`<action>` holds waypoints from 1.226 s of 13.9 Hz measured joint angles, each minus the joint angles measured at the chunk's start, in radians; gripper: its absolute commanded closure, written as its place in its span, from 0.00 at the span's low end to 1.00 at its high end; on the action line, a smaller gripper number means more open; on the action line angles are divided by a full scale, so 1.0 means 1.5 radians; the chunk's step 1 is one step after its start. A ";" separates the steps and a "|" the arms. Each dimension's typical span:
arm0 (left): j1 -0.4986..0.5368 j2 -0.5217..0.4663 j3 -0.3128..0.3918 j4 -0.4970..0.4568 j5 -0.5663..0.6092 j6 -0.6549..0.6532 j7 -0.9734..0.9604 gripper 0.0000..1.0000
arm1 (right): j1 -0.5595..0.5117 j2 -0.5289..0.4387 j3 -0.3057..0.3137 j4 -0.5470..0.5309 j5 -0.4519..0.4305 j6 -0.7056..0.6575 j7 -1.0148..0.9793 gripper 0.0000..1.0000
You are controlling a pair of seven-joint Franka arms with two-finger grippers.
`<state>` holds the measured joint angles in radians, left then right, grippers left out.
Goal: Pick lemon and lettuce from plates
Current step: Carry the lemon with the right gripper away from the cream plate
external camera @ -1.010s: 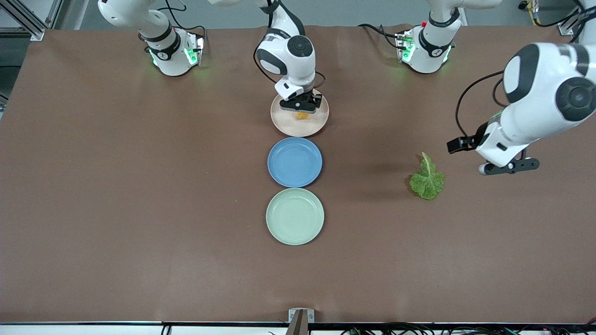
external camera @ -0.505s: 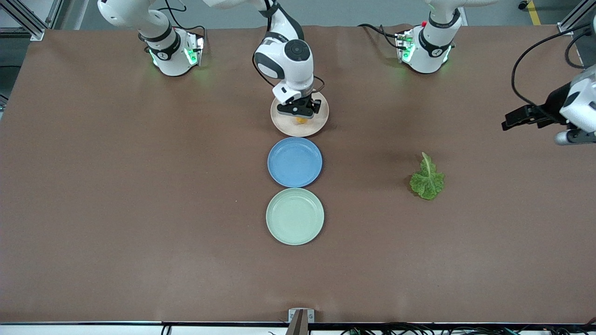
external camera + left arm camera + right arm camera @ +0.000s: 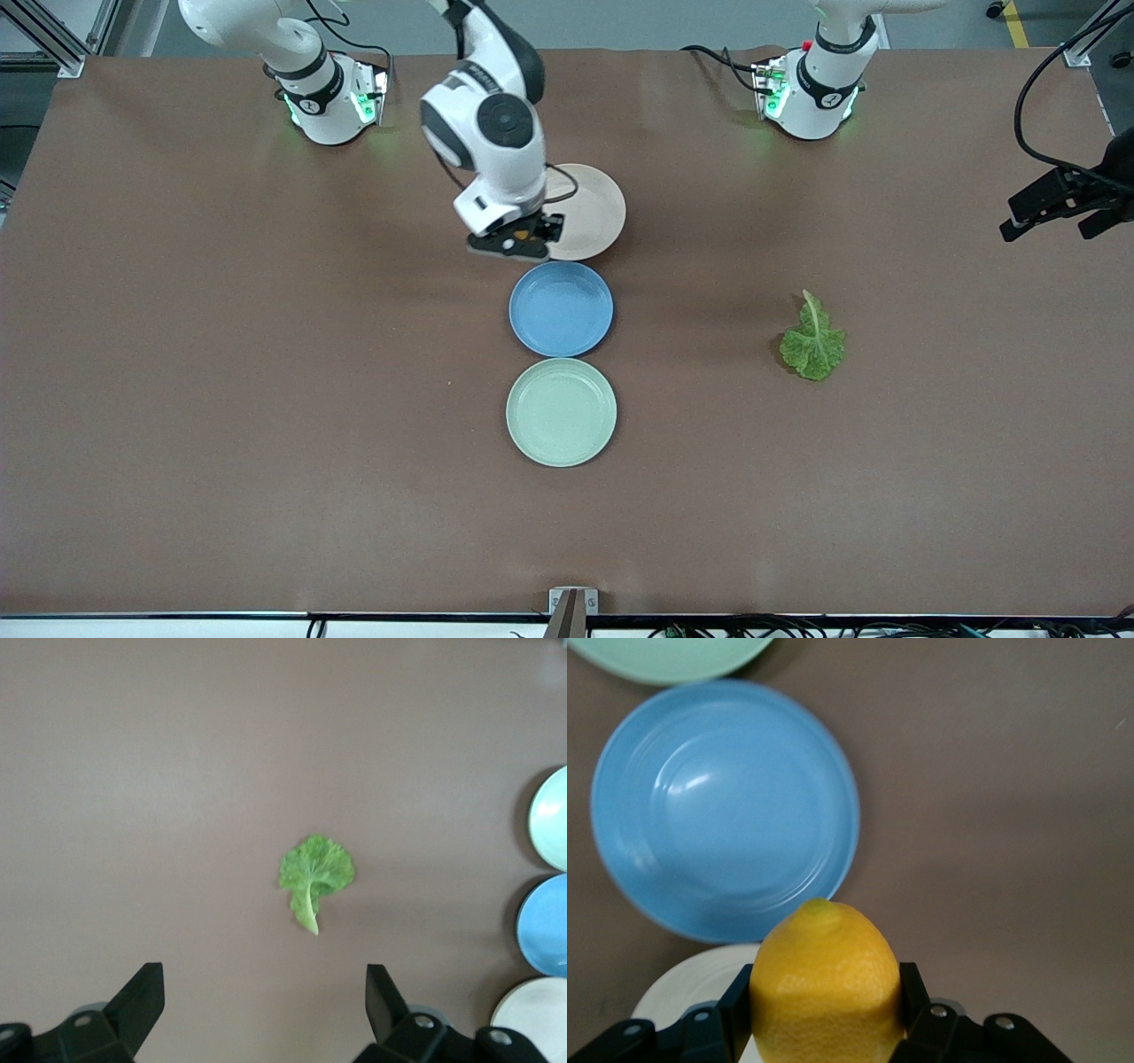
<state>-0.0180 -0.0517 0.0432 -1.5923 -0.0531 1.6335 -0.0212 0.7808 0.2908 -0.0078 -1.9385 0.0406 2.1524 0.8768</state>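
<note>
My right gripper [image 3: 518,239] is shut on the yellow lemon [image 3: 824,983] and holds it in the air over the rim of the beige-pink plate [image 3: 595,213], at the edge beside the blue plate. The beige-pink plate is bare. The lemon shows as a small orange spot in the front view [image 3: 524,236]. The mint green plate [image 3: 561,412] is bare too. The green lettuce [image 3: 812,341] lies flat on the table toward the left arm's end, off any plate. My left gripper [image 3: 263,1010] is open and empty, high over the table, with the lettuce [image 3: 314,875] below it.
A blue plate [image 3: 561,308] sits between the beige-pink and mint plates, in one row at the table's middle. The right wrist view shows the blue plate [image 3: 726,806] beyond the lemon. The left arm's hand [image 3: 1063,206] is by the table's end.
My right gripper has lifted the lemon off the beige-pink plate and carried it toward the blue plate and the right arm's end. My left arm has drawn away from the lettuce toward its table end.
</note>
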 measured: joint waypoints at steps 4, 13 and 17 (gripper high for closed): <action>-0.003 0.027 -0.021 0.062 0.000 -0.007 -0.019 0.00 | -0.141 -0.023 -0.002 -0.026 0.000 -0.002 -0.173 0.96; -0.002 0.052 -0.022 0.072 0.000 -0.071 -0.019 0.00 | -0.397 0.001 -0.002 -0.126 0.000 0.132 -0.527 0.95; -0.002 0.053 -0.024 0.072 0.000 -0.071 -0.019 0.00 | -0.446 0.059 -0.001 -0.133 0.000 0.178 -0.618 0.93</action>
<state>-0.0209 0.0272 0.0074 -1.4846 -0.0531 1.5263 -0.0501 0.1124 0.3791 -0.0099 -2.1380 0.0406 2.4192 -0.0499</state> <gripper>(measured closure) 0.000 0.326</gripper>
